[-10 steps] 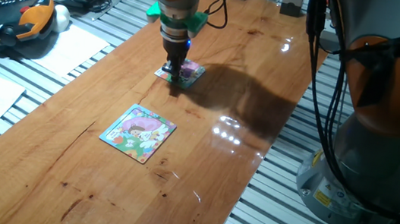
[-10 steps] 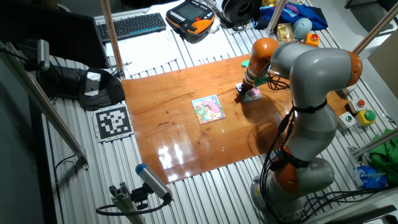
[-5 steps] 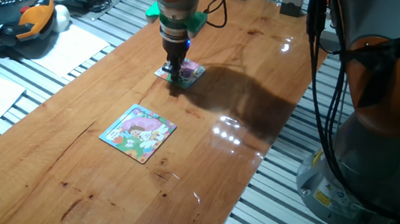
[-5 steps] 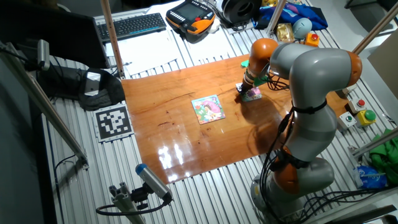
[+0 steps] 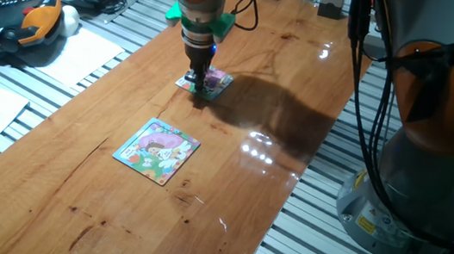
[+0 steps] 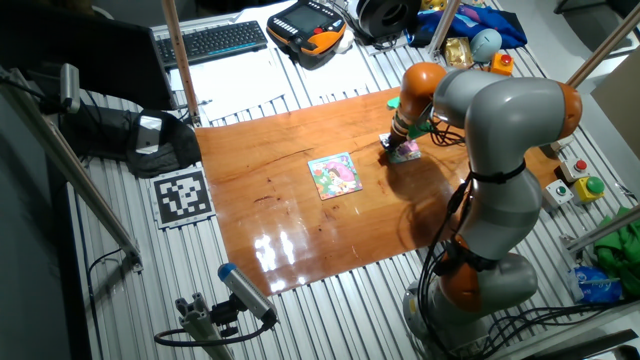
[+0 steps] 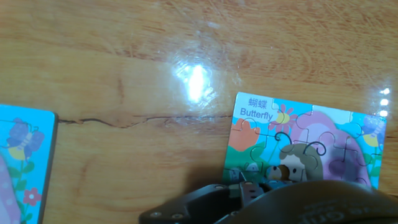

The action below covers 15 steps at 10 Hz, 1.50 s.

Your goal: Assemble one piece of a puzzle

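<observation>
Apparently mid-placement, the end effector (image 5: 198, 86) presses onto the puzzle (image 7: 305, 146) directly beneath; its fingers are shut, the piece hidden.

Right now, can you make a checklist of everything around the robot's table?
Surface: wooden table, shiny, with glare spots.
Job's things: small Butterfly puzzle lies flat under the gripper; loose piece not visible.
Clutter: larger blue-bordered puzzle lies apart from it.
Grippers: gripper down at the small puzzle; jaws shut.
Cables: black cables hang along the arm.
Surroundings: keyboard, teach pendant, marker tag, papers.
</observation>
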{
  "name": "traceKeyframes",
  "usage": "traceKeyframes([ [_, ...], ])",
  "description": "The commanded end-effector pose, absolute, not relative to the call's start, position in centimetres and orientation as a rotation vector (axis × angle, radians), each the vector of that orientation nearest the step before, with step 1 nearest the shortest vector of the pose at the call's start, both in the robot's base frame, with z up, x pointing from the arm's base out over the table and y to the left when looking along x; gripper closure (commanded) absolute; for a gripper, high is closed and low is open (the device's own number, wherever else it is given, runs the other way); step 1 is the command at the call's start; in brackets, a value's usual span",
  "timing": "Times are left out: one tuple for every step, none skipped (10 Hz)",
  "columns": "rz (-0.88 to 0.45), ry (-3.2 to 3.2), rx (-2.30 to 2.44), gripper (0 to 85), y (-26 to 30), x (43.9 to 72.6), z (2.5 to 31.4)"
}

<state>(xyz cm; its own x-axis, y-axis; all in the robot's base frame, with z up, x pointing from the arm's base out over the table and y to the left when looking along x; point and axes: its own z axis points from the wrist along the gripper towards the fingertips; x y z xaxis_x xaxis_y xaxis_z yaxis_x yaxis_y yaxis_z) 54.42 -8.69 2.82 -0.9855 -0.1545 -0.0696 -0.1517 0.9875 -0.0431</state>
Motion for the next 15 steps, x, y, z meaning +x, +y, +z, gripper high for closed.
traceKeyframes([
  [-0.058,3.059,-0.235,85.0,-8.69,54.41,2.84],
  [-0.063,3.060,-0.240,85.0,-8.71,54.40,2.85],
  [-0.065,3.057,-0.240,85.0,-8.75,54.41,2.89],
  [-0.085,3.053,-0.250,85.0,-8.82,54.45,2.92],
  [-0.090,3.048,-0.253,85.0,-8.89,54.48,2.86],
  [-0.086,3.043,-0.250,85.0,-8.93,54.46,2.68],
  [-0.081,3.039,-0.249,85.0,-8.96,54.44,2.46],
  [-0.077,3.039,-0.249,85.0,-8.97,54.44,2.34],
  [-0.077,3.039,-0.249,85.0,-8.99,54.43,2.34],
  [-0.079,3.035,-0.251,85.0,-9.01,54.42,2.35],
  [-0.079,3.035,-0.251,85.0,-9.03,54.44,2.38],
  [-0.082,3.034,-0.254,85.0,-9.04,54.46,2.39],
  [-0.084,3.032,-0.254,85.0,-9.04,54.49,2.40],
  [-0.092,3.032,-0.261,85.0,-9.06,54.50,2.42],
  [-0.111,3.028,-0.276,85.0,-9.13,54.53,2.46],
])
